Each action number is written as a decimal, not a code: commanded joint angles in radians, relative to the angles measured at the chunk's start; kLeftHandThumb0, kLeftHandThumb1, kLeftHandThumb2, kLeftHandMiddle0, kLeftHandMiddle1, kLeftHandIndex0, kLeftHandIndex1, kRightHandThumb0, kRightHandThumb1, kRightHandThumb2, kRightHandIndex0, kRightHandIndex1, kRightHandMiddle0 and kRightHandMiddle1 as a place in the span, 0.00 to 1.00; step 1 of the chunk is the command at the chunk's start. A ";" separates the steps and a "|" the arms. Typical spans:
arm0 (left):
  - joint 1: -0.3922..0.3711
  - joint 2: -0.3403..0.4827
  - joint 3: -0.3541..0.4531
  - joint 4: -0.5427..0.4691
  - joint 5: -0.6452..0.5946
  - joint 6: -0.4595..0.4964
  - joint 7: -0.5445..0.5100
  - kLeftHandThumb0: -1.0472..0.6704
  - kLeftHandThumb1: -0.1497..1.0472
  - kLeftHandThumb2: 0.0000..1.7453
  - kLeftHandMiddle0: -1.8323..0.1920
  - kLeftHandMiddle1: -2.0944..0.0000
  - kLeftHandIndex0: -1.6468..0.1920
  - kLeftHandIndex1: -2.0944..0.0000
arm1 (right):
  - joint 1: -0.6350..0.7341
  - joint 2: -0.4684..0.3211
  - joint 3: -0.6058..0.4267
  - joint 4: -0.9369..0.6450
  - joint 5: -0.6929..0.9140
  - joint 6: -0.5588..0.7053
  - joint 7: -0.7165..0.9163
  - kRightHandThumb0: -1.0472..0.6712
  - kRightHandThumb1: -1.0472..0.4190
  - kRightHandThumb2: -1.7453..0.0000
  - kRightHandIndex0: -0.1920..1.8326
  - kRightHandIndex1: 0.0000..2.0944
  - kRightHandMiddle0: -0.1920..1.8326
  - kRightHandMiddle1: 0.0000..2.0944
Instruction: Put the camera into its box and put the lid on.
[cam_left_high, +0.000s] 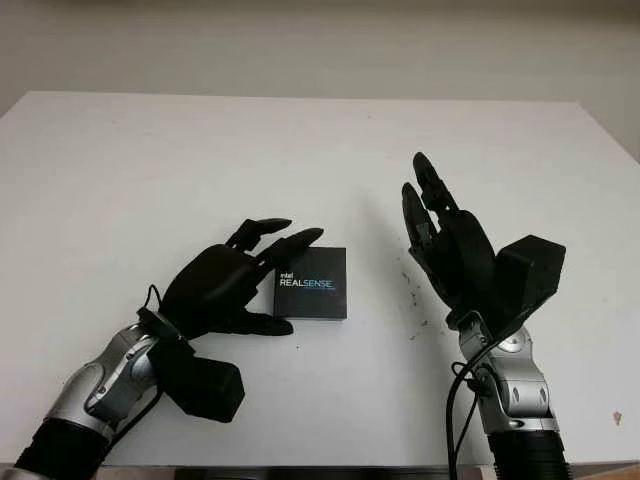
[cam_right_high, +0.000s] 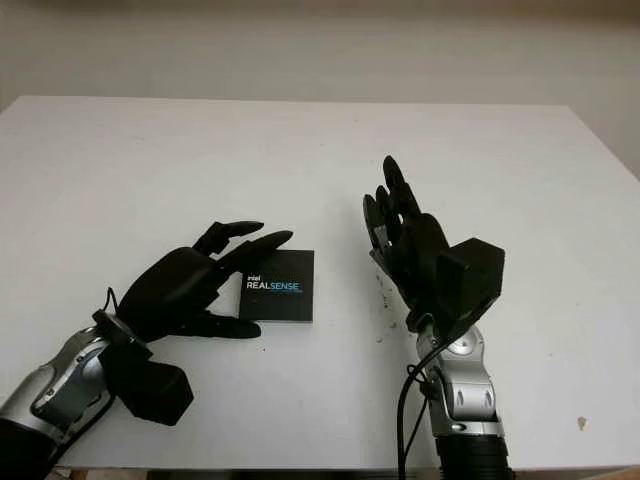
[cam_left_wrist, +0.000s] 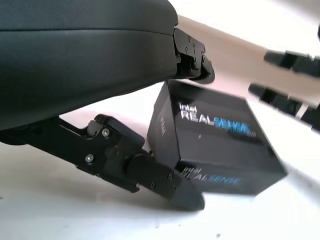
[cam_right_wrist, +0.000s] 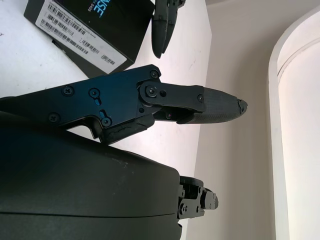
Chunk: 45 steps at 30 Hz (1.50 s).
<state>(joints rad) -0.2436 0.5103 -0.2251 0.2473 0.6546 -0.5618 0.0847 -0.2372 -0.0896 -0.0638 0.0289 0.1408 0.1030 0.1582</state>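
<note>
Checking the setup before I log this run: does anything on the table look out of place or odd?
Nothing stands out. The RealSense box lies flat and closed on the white table, undamaged, the left robot hand at its side. The right robot hand is raised, open, apart from it. A few dark specks mark the tabletop.

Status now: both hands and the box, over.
Left hand at box, fingers around it. Right hand open, raised beside it. Lid on. Nothing in the way.
</note>
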 joint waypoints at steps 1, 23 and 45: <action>-0.018 -0.030 -0.011 0.005 -0.014 -0.015 0.014 0.31 0.86 0.03 0.93 0.52 0.89 0.66 | 0.005 0.000 -0.001 -0.007 -0.001 -0.010 -0.001 0.22 0.00 0.73 0.09 0.03 0.08 0.03; -0.058 -0.048 -0.017 0.121 -0.042 -0.184 0.088 0.49 0.97 0.03 0.76 0.25 0.76 0.28 | 0.003 -0.007 -0.002 -0.007 -0.002 0.004 0.006 0.22 0.00 0.73 0.09 0.03 0.08 0.03; 0.026 -0.128 0.137 -0.295 -0.362 0.284 -0.176 0.52 1.00 0.08 0.75 0.27 0.77 0.39 | 0.002 -0.009 0.002 -0.002 0.004 0.017 0.032 0.20 0.00 0.76 0.08 0.03 0.09 0.03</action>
<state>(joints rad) -0.2143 0.3863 -0.1043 -0.0160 0.3012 -0.2957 -0.0867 -0.2355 -0.0906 -0.0620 0.0292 0.1468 0.1147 0.1904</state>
